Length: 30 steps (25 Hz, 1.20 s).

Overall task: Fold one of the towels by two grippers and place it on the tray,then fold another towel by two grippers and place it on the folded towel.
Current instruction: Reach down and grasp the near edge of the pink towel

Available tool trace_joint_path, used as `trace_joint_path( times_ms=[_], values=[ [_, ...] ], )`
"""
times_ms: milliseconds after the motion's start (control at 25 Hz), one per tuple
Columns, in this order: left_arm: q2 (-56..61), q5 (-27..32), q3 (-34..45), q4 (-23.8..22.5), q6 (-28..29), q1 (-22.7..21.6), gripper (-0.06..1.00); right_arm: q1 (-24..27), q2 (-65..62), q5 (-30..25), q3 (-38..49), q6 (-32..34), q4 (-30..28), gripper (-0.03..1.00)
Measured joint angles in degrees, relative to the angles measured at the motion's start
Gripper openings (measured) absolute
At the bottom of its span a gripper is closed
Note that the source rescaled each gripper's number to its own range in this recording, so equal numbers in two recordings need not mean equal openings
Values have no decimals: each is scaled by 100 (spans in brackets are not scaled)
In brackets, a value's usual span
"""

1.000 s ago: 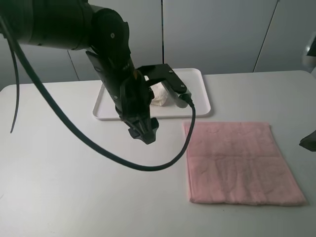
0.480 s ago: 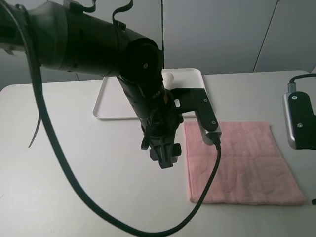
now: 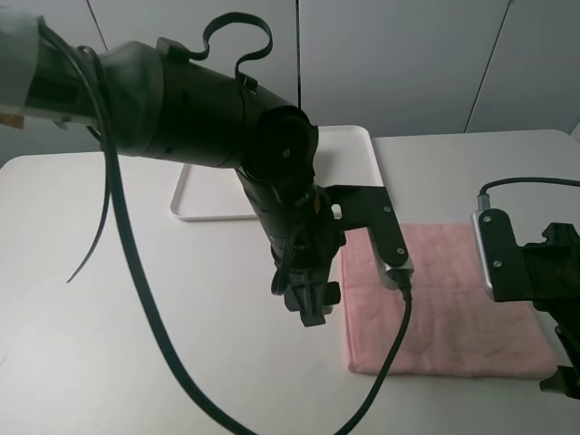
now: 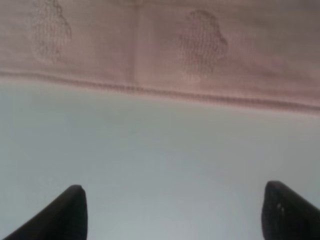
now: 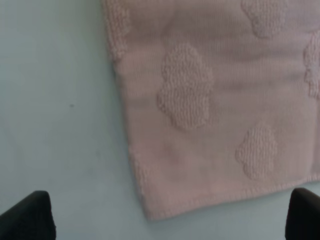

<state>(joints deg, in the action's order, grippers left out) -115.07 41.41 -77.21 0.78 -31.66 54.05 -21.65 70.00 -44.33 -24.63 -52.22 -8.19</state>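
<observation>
A pink towel (image 3: pixel 444 299) lies flat on the white table, right of centre. My left gripper (image 3: pixel 309 306) hangs low over the table just off the towel's left edge. In the left wrist view it (image 4: pixel 177 220) is open and empty, and the towel's hem (image 4: pixel 165 65) lies beyond the fingertips. My right gripper (image 3: pixel 564 376) is over the towel's near right corner. In the right wrist view it (image 5: pixel 167 220) is open and empty above that corner (image 5: pixel 200 130). The white tray (image 3: pixel 355 149) stands at the back. The other towel is hidden behind my left arm.
My left arm (image 3: pixel 199 109) and its black cable (image 3: pixel 136 272) cross the middle of the table and cover much of the tray. The table top runs on below the pink towel. Grey cabinet doors stand behind the table.
My left gripper has moved from the tray forward and right to the pink towel's left edge. My right arm has come in from the right over the towel's near right corner.
</observation>
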Motion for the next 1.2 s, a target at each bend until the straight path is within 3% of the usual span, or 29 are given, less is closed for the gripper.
trace_joint_path(
  times_ms=[320,880,1000,1200],
  values=[
    [0,-14,0,83,-307,36,91,0,199,169,0,-178,175,100],
    [-3,64,0,49,-601,36,91,167,398,352,459,-518,-269,100],
    [-3,64,0,38,-601,36,91,171,398,540,467,-627,-137,91],
    [-3,44,0,38,-601,36,91,420,398,831,471,-340,-165,61]
  ],
)
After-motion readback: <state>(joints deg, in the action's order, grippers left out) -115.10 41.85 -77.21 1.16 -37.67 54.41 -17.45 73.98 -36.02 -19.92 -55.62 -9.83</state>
